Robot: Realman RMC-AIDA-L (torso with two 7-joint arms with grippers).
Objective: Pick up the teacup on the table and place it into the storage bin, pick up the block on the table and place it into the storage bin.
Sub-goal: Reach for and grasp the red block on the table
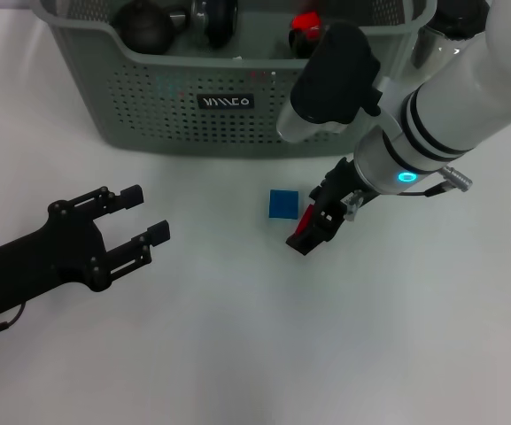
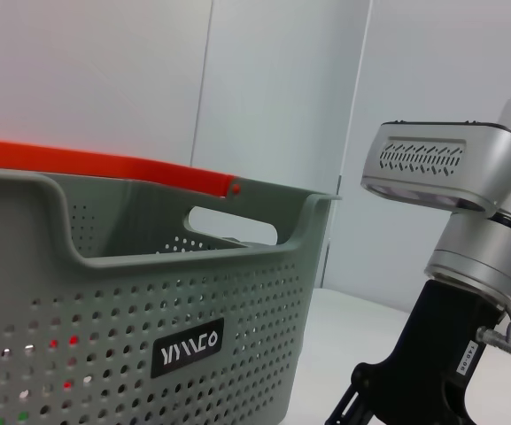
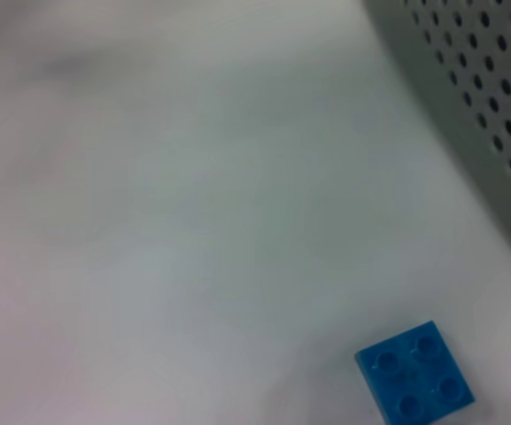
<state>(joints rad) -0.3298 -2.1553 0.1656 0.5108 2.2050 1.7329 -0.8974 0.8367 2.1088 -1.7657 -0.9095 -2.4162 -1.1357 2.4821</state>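
Note:
The blue studded block (image 1: 282, 204) lies on the white table just in front of the storage bin (image 1: 184, 124). My right gripper (image 1: 313, 227) hangs close beside the block on its right, angled down toward the table. The right wrist view shows the block (image 3: 414, 372) lying free, with the bin's perforated wall (image 3: 485, 88) near it. At the lower left my left gripper (image 1: 146, 213) is open and empty, well away from the block. The teacup is out of view on the table. I cannot name the dark round items (image 1: 144, 25) inside the bin.
A red and black item (image 1: 305, 31) also lies in the bin. In the left wrist view the bin (image 2: 149, 292) rises close by, and the right arm (image 2: 468, 230) stands to its side. Bare white table stretches in front of both grippers.

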